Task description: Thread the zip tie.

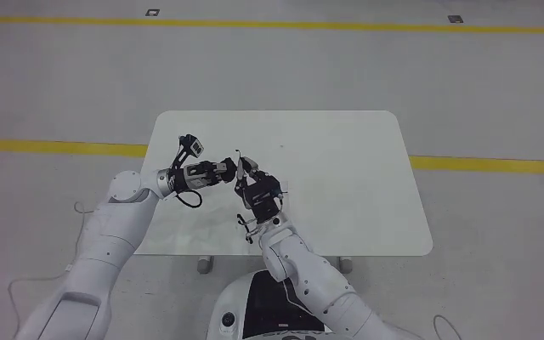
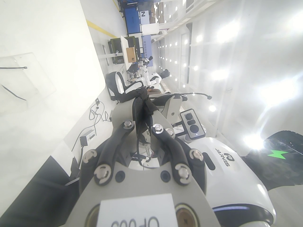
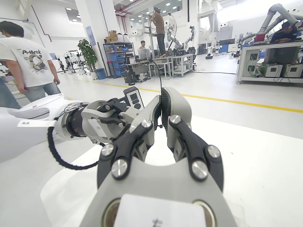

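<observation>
A thin black zip tie (image 3: 159, 72) rises from my right gripper (image 3: 161, 95), which is shut on its strap; the head (image 3: 150, 59) sticks up free. In the top view both grippers meet above the table's left-centre, the left gripper (image 1: 229, 168) tip to tip with the right gripper (image 1: 244, 177), the zip tie (image 1: 240, 158) curling up between them. My left gripper (image 2: 142, 95) is shut, its pads pinching the tie's other end next to the right gripper's fingers (image 2: 171, 106). The zip tie (image 2: 196, 93) arcs away from there to its head.
The white table (image 1: 340, 187) stretches open to the right and far side of the grippers. A clear sheet (image 2: 28, 81) lies on it with spare zip ties (image 2: 14, 67). The table's near edge runs just below the arms.
</observation>
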You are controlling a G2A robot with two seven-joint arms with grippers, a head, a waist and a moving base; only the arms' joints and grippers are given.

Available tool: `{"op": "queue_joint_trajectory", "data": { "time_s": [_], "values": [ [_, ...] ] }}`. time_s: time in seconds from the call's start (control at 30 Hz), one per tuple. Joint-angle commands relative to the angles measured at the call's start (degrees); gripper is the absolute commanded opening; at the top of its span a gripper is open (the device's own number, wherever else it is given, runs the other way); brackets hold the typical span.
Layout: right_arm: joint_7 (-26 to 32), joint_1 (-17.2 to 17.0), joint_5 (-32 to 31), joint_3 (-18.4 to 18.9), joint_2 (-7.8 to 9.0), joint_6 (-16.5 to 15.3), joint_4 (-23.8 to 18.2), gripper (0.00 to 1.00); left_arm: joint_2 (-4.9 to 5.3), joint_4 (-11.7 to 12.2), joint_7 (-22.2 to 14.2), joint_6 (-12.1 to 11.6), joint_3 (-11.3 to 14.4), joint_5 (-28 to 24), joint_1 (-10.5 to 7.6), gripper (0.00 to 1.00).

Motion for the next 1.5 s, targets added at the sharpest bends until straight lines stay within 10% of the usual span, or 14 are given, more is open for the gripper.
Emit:
{"op": "queue_joint_trajectory", "data": {
  "time_s": [0.0, 1.47],
  "values": [
    [0.12, 0.02, 0.02, 0.03, -0.05, -0.03, 0.07, 0.00, 0.00, 0.00, 0.00, 0.00, 0.00, 0.00, 0.00, 0.00],
    [1.09, -0.74, -1.45, 0.97, -0.87, 0.89, 0.51, 0.00, 0.00, 0.00, 0.00, 0.00, 0.00, 0.00, 0.00, 0.00]
  ]
}}
